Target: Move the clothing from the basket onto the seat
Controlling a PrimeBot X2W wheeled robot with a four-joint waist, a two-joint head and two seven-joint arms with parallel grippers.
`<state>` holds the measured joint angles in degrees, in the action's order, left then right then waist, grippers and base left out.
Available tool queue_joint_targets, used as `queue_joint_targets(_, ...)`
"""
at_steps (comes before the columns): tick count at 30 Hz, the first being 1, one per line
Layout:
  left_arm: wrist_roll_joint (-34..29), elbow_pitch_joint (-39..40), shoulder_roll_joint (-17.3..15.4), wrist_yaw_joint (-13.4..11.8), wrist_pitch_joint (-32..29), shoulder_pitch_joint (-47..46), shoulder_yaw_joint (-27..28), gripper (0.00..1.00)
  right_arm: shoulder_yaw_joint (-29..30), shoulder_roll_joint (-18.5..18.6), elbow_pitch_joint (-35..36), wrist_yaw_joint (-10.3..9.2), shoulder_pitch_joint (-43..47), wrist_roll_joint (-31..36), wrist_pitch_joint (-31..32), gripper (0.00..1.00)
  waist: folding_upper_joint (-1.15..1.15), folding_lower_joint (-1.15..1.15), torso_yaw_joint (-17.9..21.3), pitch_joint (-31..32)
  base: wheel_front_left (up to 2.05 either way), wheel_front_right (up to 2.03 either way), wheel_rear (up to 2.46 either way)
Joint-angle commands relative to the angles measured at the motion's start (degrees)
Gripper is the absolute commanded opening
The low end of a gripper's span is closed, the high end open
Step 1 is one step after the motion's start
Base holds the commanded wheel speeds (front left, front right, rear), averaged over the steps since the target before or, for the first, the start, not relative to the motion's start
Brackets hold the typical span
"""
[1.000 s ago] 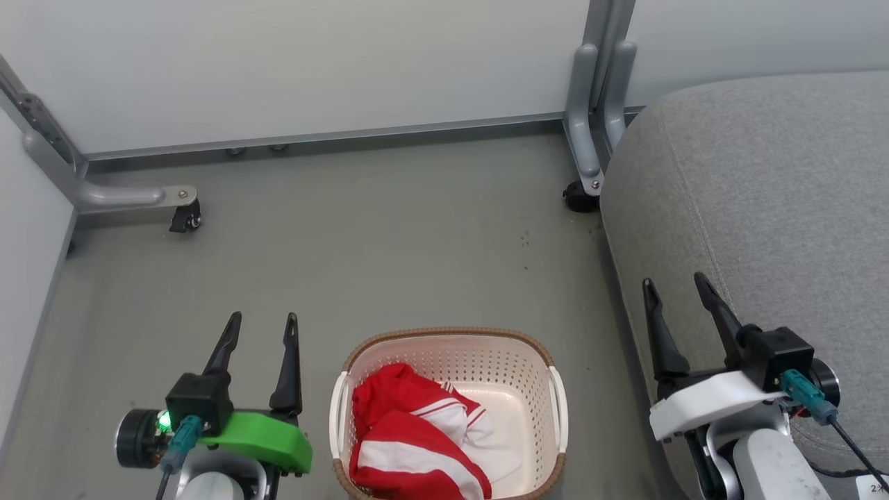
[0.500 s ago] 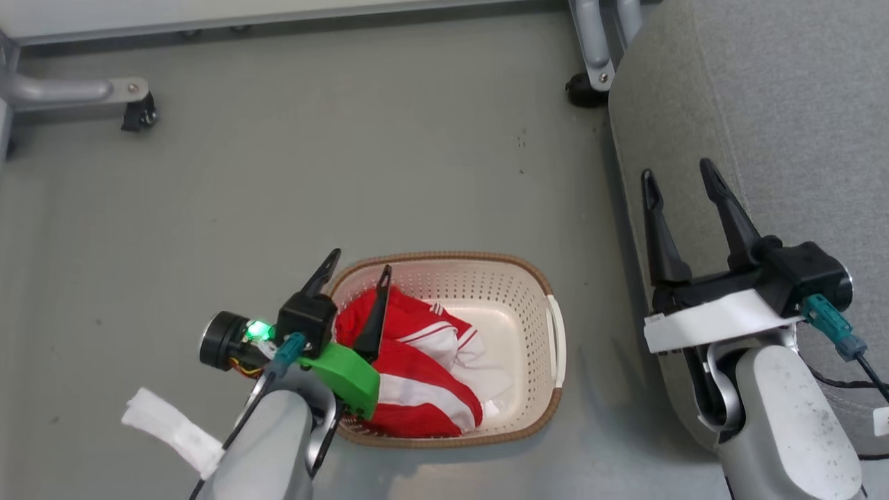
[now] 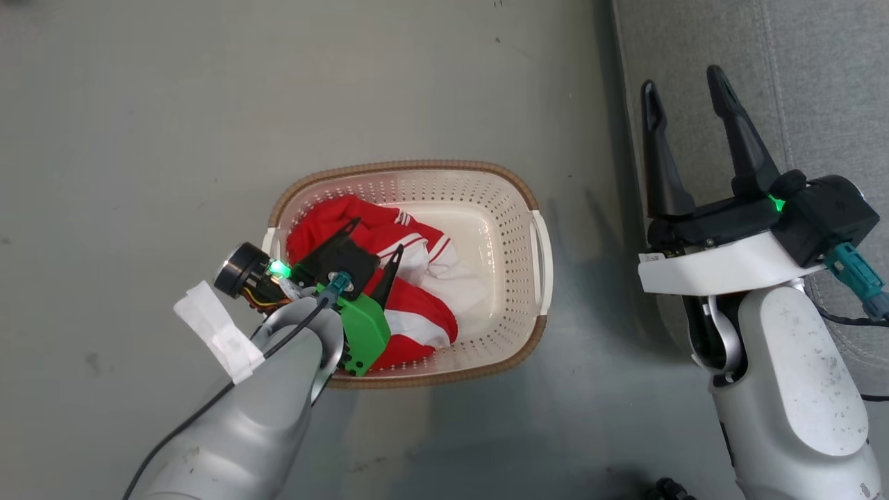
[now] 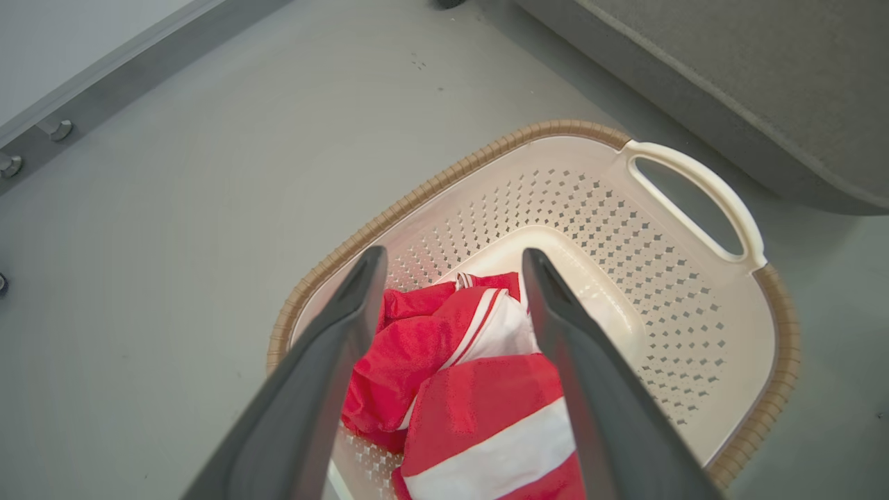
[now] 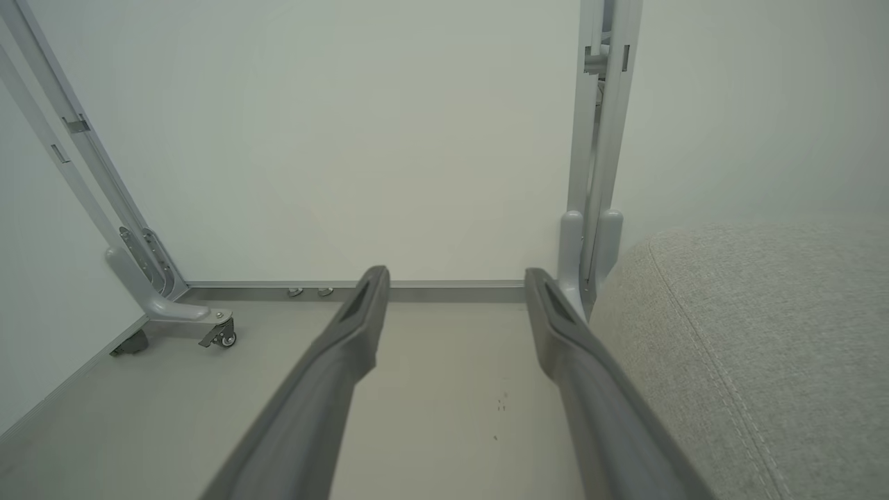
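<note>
Your left end effector (image 3: 379,235) stands wide open and grips nothing; its two long dark fingers (image 4: 312,389) reach down over the 9 o'clock half of the small oval cream plastic basket (image 3: 410,167) with perforated sides and a brown woven-look rim. In the left wrist view they straddle the red-and-white clothing (image 3: 417,309); you cannot tell whether the tips touch the cloth.

Your right end effector (image 3: 682,78) is just as wide open and empty; it sits at 3 o'clock from the basket, well apart from it, fingers pointing to 12 o'clock along the edge of the large grey fabric-upholstered seat (image 3: 819,83). In the right wrist view the grey floor (image 5: 444,389) shows between its fingers, and the seat (image 5: 764,333) lies at 4 o'clock.

The basket rests on the floor, near the seat but not touching it. Both garments are inside it, bunched toward 8 o'clock in the head view: a soft red jersey with a white sleeve and striped trim (image 4: 417,333); and a smaller red piece with a wide white band (image 4: 486,423), touching the jersey at its 5 o'clock in the left wrist view. The basket's 3 o'clock half shows its bare cream bottom; a white side handle (image 4: 701,187) faces the seat.
</note>
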<state>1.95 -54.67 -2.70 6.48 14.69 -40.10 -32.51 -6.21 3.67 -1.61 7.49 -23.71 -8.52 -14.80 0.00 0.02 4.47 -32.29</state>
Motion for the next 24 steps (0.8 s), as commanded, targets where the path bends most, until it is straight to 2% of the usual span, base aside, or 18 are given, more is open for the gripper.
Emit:
queue_joint_targets(1,-0.91,-1.49,-0.36,-0.52,-0.07,-2.74,-0.16,1.0,-0.16,-0.29,0.55,0.0,-1.41,-0.55,-0.41,1.0,0.0,-0.02,3.57,-8.04,0.0,0.0,0.0)
queue_joint_targets(11,-2.22,-11.09,-1.74,-0.66,-0.2,-12.21,-1.87,1.0,-1.75,-0.61,2.28,0.0,-4.79,-1.98,-0.4,1.0,0.0,-0.02,6.91,-16.87,0.0,0.0,0.0)
queue_joint_targets(24,-3.93,-17.4,-3.64,0.16,-4.34,-18.74,-5.27,1.0,-3.49,-0.76,2.21,0.0,-5.92,-4.7,-0.42,1.0,0.0,-0.02,9.53,-22.08,0.0,0.0,0.0)
